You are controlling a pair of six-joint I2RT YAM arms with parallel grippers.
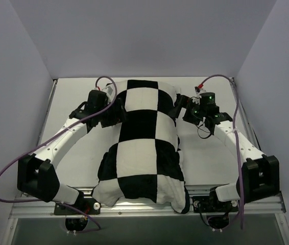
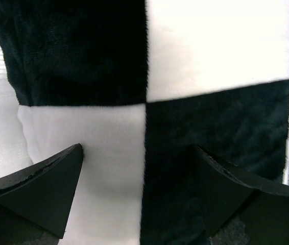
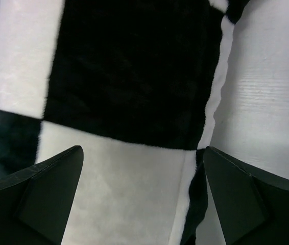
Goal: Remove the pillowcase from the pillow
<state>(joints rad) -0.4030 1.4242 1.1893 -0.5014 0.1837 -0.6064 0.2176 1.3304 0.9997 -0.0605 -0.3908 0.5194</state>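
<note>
The black-and-white checkered pillowcase (image 1: 143, 145) lies lengthwise down the middle of the table, plump and filled. The plain white pillow is hidden inside it. My left gripper (image 1: 120, 113) is at the case's left edge near the far end. In the left wrist view it (image 2: 137, 148) is open wide, with checkered fabric (image 2: 195, 61) lying between the jaws. My right gripper (image 1: 177, 108) is at the case's right edge opposite. In the right wrist view it (image 3: 142, 149) is open wide over the fabric's side seam (image 3: 134, 76).
The white table (image 1: 68, 158) is bounded by side rails and a metal frame (image 1: 267, 208) at the near edge. Grey walls surround it. Purple cables (image 1: 11, 168) loop off both arms. The case's near end overhangs the front rail.
</note>
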